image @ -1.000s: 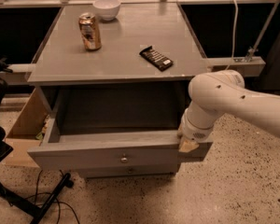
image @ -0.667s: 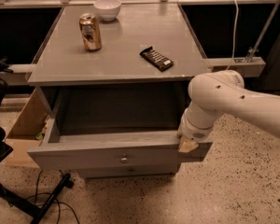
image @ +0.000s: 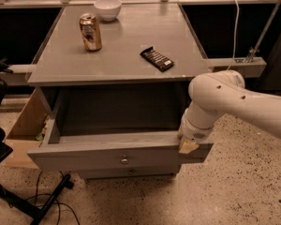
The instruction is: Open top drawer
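The top drawer (image: 84, 154) is a wide grey drawer with a small round metal knob (image: 124, 161) at the centre of its front. It stands pulled far out from under the grey cabinet top (image: 117, 46), and its grey interior (image: 117, 114) shows. My gripper (image: 188, 145) is at the right end of the drawer's front panel, on its top edge, below my white arm (image: 225, 102). A shorter drawer front with its own knob (image: 129, 172) shows just below.
On the cabinet top stand a drink can (image: 91, 32), a white bowl (image: 107, 8) and a dark snack bar (image: 157, 58). A cardboard box (image: 25, 125) sits on the floor at the left. Black stand legs and cables (image: 33, 205) lie at the lower left.
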`<action>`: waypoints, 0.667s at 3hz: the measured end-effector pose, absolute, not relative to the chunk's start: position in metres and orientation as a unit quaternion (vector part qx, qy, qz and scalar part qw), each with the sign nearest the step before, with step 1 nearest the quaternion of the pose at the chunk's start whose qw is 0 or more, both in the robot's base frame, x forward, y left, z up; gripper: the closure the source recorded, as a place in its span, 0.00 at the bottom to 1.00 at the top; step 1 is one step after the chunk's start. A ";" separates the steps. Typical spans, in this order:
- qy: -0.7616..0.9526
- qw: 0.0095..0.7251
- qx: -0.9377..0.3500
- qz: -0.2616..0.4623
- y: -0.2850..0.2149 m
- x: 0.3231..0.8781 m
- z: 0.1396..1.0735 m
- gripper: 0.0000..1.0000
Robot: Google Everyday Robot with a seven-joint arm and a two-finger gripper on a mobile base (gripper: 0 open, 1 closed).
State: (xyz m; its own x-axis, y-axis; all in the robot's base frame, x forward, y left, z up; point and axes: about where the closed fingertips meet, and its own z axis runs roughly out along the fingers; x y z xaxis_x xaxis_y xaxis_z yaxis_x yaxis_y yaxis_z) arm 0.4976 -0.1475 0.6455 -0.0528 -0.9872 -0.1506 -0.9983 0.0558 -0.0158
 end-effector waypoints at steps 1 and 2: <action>0.724 0.060 -0.686 0.046 -0.148 0.498 0.645 0.15; 0.724 0.060 -0.686 0.046 -0.148 0.498 0.645 0.00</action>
State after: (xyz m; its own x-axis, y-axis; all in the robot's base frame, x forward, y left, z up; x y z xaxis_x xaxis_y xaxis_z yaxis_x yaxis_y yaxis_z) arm 0.4975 -0.1475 0.6455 -0.0528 -0.9872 -0.1506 -0.9983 0.0558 -0.0158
